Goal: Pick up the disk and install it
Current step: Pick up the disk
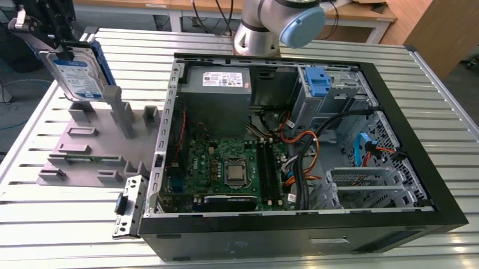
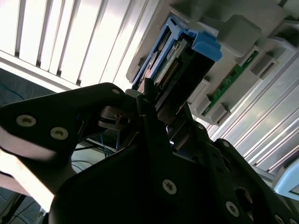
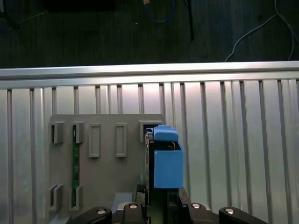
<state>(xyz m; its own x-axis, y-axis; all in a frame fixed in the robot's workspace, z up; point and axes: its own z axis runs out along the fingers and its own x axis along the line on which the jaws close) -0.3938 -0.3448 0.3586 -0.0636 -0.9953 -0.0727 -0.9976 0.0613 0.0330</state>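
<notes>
Disk (image 1: 77, 75) up on edge at the exterior view's left, label facing cam, blue rails on its sides. Pincer (image 1: 64, 51) clamped tight on its upper end, so it hangs just above the grey holder (image 1: 90, 145) on the counter (image 1: 45, 224). Edge-on grip prob. suits sliding it into a bay. Open PC case (image 1: 262, 235) sits right of it, blue latch (image 1: 318, 84) at the far side.
</notes>
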